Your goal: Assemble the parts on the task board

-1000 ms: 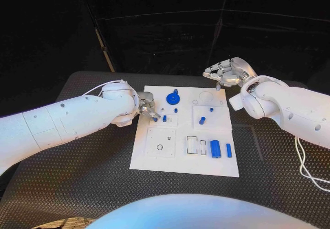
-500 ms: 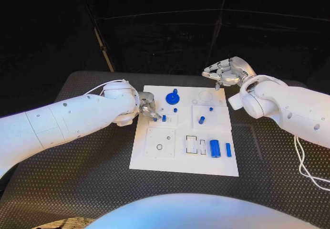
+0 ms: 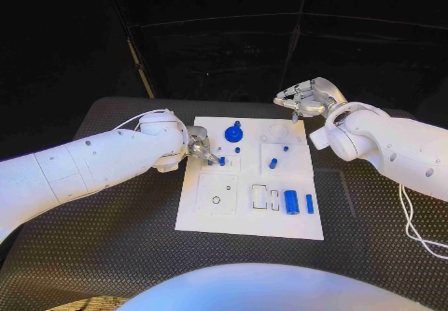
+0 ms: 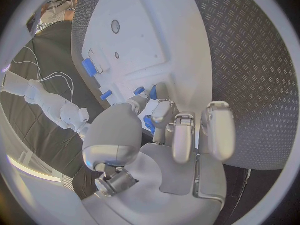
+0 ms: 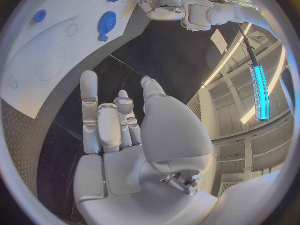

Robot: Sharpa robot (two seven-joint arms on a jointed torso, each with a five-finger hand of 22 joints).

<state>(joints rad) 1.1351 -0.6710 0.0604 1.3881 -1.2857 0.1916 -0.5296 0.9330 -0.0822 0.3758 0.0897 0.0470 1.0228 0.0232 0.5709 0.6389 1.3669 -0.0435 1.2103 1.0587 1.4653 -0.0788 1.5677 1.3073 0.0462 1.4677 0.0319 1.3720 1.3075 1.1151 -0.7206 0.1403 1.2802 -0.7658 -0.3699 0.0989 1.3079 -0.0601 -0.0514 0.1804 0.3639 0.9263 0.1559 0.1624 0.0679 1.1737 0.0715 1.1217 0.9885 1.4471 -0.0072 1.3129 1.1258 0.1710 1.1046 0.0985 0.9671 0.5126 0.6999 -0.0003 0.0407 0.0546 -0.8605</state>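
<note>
The task board [image 3: 250,214], a white plate, lies at the centre of the head view on the black table [image 3: 112,246]. Blue parts occupy its upper half and lower right: a blue gear [image 3: 234,135] near the top, a small blue peg [image 3: 222,161] at the upper left, a large blue cylinder [image 3: 291,202] at the lower right. The left hand [image 3: 200,148] reaches over the board's upper-left edge, its fingertips [image 4: 139,91] at the small blue peg; whether they clamp it cannot be told. The right hand [image 3: 303,98] hovers above the board's upper-right corner, fingers loosely curled, holding nothing visible. The step in hand appears to be seating this peg; the next move calls for a vertical, aligned press.
</note>
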